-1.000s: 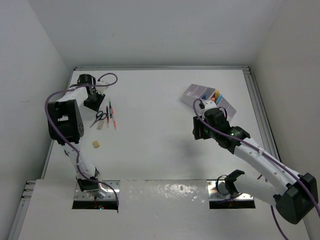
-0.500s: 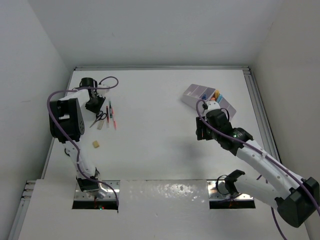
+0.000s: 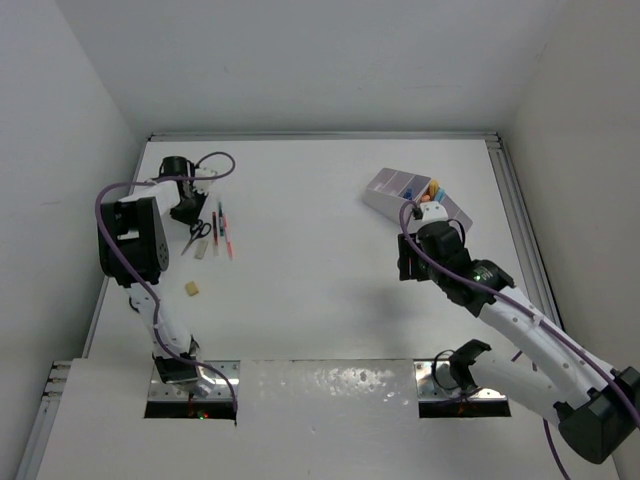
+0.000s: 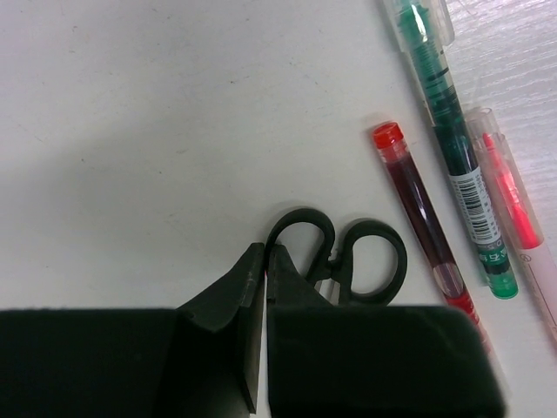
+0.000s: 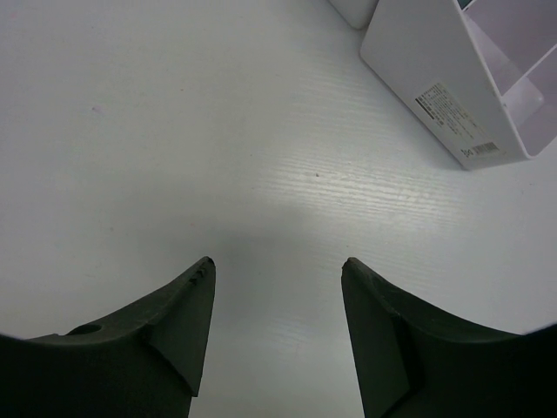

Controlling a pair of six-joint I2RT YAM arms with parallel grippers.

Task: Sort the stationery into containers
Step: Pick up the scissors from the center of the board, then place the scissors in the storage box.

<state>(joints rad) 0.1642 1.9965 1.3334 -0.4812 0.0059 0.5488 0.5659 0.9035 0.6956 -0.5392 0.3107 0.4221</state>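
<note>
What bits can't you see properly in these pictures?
- Left wrist view: the blades of the scissors are hidden behind the left gripper. I cannot tell whether its shut fingers pinch the handle loop.
- Left wrist view: the green pen is cut off by the top edge.
- Right wrist view: the white organiser is cut off by the top and right edges.
- Top view: the colourful items in the organiser are too small to name.

Bright even light w/ soft shadows.
</note>
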